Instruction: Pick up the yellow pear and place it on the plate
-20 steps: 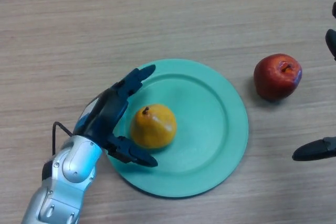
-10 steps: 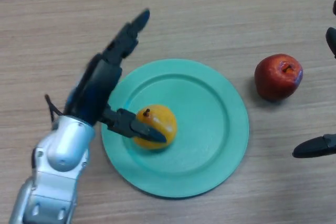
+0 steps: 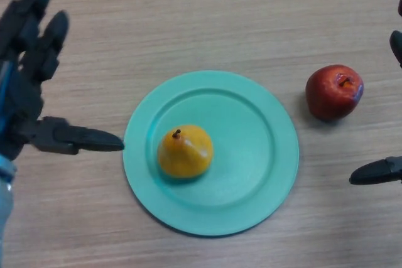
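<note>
The yellow pear (image 3: 184, 151) sits on the left half of the teal plate (image 3: 251, 155), stem up. My left hand (image 3: 28, 86) is open at the far left, raised above the table, its thumb pointing toward the plate's left rim and clear of the pear. My right hand (image 3: 378, 172) shows only at the right edge, where its fingers look straight and hold nothing.
A red apple (image 3: 333, 91) lies on the wooden table to the right of the plate, close to my right hand.
My left hand has let go of the pear and drawn back up and to the left, away from the plate. The pear stays on the plate. The right hand has not moved.
</note>
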`<state>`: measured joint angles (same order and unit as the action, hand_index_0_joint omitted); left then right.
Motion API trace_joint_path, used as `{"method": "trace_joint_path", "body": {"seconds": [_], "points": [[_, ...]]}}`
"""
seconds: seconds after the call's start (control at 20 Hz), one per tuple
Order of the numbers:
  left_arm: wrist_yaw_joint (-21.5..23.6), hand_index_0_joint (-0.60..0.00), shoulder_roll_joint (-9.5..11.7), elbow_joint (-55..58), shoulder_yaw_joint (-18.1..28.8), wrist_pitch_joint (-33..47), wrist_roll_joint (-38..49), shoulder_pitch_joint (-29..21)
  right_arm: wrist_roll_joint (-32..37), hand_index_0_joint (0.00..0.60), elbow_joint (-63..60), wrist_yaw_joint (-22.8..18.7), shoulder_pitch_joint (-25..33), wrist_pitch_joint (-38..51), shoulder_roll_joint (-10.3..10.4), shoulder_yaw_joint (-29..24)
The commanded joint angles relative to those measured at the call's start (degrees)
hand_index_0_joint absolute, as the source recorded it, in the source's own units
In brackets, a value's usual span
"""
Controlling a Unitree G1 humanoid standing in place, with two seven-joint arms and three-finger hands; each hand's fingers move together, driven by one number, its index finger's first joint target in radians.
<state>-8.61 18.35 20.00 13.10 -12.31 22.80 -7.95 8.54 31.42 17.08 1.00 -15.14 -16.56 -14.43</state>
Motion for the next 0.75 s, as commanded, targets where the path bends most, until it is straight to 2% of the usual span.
{"method": "trace_joint_path", "body": {"seconds": [0.05,0.75], "points": [[2.7,0.000,2.5,2.5,3.6,2.9,3.2,-1.3,2.0,0.000,3.0,-2.0,1.5,7.8,-1.9,-2.6],[4.8,0.000,2.2,6.7,2.7,-0.6,-1.0,-1.4,3.9,0.000,4.0,-1.4,1.6,5.9,-1.9,-2.1]]}}
